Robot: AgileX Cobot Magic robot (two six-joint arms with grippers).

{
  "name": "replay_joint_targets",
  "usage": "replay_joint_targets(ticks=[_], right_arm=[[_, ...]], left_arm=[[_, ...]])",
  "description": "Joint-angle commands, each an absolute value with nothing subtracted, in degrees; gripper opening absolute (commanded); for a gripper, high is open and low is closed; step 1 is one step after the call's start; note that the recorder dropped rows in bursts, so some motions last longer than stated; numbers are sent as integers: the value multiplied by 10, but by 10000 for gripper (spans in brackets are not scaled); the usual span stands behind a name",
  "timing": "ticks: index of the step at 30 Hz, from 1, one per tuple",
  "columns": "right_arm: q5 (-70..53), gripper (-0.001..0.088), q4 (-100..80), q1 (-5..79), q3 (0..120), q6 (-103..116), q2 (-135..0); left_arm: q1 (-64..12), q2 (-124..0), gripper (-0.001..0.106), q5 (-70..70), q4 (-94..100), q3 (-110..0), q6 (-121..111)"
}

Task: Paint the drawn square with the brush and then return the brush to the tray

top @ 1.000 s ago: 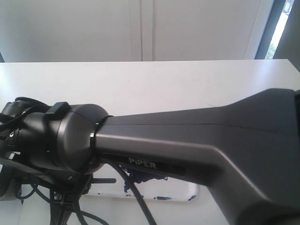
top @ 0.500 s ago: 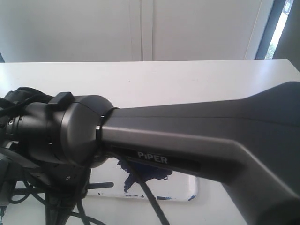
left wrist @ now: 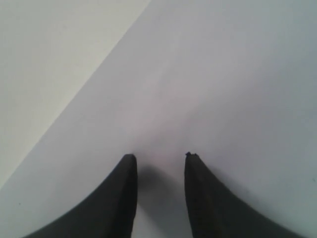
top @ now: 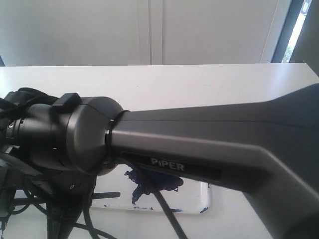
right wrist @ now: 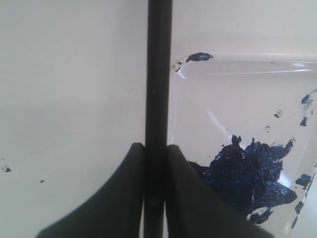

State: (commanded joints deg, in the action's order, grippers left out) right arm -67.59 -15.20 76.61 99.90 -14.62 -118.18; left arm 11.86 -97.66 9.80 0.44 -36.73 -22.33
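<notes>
Brush (right wrist: 158, 74) clamped between right jaws, handle beside tray (right wrist: 233, 104) corner, dark blue paint blotch (right wrist: 252, 173) inside — left jaws apart, empty, over white worktop (top: 199, 84).

A white table (top: 199, 84) stands before a pale wall (top: 75, 30), with a window (top: 298, 27) at the right.

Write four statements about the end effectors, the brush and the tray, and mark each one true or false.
1. The right end effector is shut on the brush. True.
2. The left end effector also holds something. False: it is open and empty over a white surface.
3. The tray carries a dark blue paint blotch. True.
4. In the exterior view the arm hides the whole tray. False: a part of it, with paint, shows beneath the arm.
</notes>
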Motion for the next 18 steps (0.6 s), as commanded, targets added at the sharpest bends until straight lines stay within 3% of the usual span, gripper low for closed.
replay_joint_targets(ticks=[6,18], right_arm=[[-679,0,-150,766,999,-142,-1175],[-683,0,-126,766,999,-143,-1182]], left_arm=[[119,-987,385,98,0,-367,-223],[119,-1049,535,112,-4,-367,-223]])
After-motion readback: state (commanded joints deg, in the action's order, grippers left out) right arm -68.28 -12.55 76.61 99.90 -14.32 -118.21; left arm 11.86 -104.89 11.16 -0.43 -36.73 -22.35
